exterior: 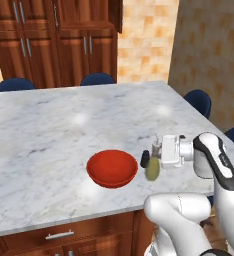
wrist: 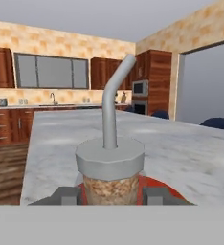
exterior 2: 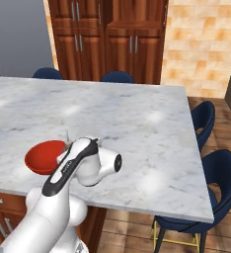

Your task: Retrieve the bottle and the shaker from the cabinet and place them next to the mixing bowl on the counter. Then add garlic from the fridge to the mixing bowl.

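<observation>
Fingers (wrist: 111,195) clamp bottle (exterior: 152,167) beside bowl (exterior: 112,168).

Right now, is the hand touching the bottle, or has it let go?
Touching. In the hand view the fingertips sit tight against both sides of the bottle at its neck, no gap. The left base view shows the hand at the bottle beside the mixing bowl.

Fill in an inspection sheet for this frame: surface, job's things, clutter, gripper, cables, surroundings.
Surface: marble counter, mostly bare.
Job's things: red mixing bowl near the front edge; black shaker standing just beside it; bottle at the bowl's side, in the gripper; an upper cabinet open.
Clutter: nothing seen.
Gripper: gripper shut on the bottle, its spout rising close before the hand camera.
Cables: nothing seen.
Surroundings: blue chairs around the island, tiled walls.
</observation>
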### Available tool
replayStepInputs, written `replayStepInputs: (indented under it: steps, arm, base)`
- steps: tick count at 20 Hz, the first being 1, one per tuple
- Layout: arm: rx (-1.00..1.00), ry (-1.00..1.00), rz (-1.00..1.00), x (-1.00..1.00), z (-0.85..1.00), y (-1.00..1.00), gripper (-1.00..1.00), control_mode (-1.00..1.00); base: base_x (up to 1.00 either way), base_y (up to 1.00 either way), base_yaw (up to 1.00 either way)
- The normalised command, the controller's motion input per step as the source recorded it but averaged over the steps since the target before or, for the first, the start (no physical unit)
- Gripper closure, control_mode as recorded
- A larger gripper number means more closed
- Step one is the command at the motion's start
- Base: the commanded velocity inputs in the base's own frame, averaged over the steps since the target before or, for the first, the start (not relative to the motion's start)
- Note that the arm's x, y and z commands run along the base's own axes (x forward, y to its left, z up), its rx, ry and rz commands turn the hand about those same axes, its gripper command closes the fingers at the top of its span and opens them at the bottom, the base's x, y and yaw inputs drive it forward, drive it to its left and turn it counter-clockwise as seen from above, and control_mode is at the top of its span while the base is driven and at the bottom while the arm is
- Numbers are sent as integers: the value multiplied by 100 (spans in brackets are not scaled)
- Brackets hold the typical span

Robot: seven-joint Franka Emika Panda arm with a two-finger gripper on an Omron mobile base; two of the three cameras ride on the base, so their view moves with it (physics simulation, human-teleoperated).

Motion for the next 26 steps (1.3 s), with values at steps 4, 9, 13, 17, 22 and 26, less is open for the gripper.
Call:
replayStepInputs:
  steps: [4, 9, 13, 17, 22, 26]
  arm:
    - [0, 3, 5, 13, -39, 1, 100, -100]
    - [0, 0, 2, 3, -42, 0, 100, -100]
    - [0, 0, 0, 8, -13, 0, 100, -100]
    - [0, 1, 0, 40, -4, 1, 100, -100]
    - [0, 0, 0, 36, -12, 0, 100, -100]
    - [0, -8, 0, 1, 0, 0, 100, -100]
  base:
    - [0, 0, 0]
    - [0, 0, 0]
    - [0, 0, 0]
    - [0, 0, 0]
    - [0, 0, 0]
    - [0, 0, 0]
